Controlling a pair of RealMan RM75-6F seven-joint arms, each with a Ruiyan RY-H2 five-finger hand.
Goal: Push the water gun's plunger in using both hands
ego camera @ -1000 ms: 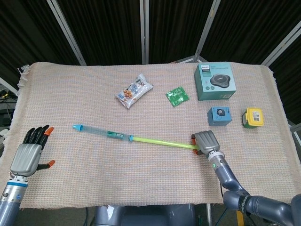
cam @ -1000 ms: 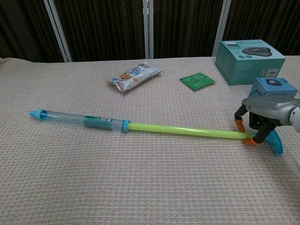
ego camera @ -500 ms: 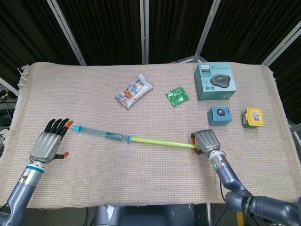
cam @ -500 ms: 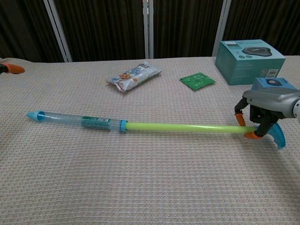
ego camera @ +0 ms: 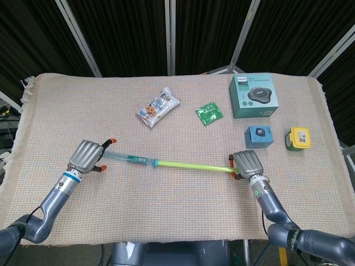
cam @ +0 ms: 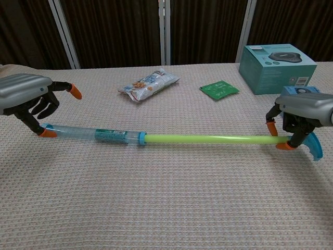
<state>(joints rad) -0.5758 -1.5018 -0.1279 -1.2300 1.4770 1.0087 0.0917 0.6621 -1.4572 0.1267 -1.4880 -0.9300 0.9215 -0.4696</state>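
The right robot hand grasps the water gun [ego camera: 166, 163] and the left reaches for it on the woven beige tablecloth [ego camera: 166, 210] before dark curtains [ego camera: 127, 33].

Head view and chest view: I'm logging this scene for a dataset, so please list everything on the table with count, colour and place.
water gun: 1, clear barrel with blue ends, lying across the front middle of the table
plunger: 1, yellow-green rod, drawn out to the right of the barrel
snack bag: 1, white with orange, back centre-left
sachet: 1, green, back centre
large box: 1, teal, back right
small box: 1, blue, in front of the large box
yellow item: 1, yellow and green, right of the small box
table cloth: 1, beige, covering the table
left robot hand: grey, orange fingertips, at the barrel's tip
right robot hand: grey, grips the plunger's end
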